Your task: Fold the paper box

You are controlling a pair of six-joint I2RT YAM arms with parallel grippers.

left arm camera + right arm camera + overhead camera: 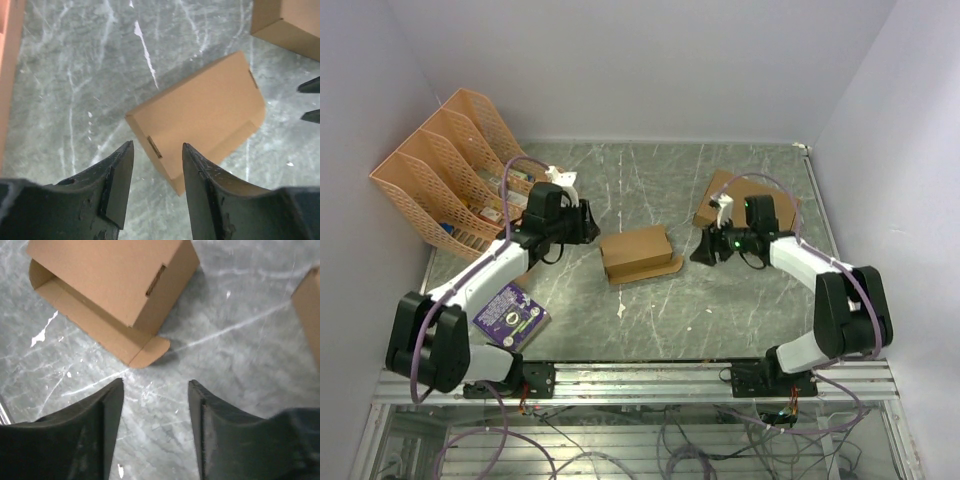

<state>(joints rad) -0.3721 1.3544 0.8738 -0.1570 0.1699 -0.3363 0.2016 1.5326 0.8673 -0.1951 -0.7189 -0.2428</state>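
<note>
The paper box [638, 252] is a small brown cardboard box lying on the marbled table between the two arms, with one flap [100, 330] spread flat along its near side. In the left wrist view the paper box [200, 110] lies just past the fingertips, not between them. My left gripper [592, 225] is open at the box's left end, as the left wrist view shows [157, 146]. My right gripper [703, 252] stands open to the box's right. In the right wrist view the gripper [156, 382] has only bare table between its fingers, and the box [110, 275] lies ahead.
A larger brown cardboard box [745, 200] sits behind the right arm, and shows at the top right of the left wrist view [290, 20]. An orange file rack [445, 170] stands at the back left. A purple packet [510, 315] lies by the left arm's base.
</note>
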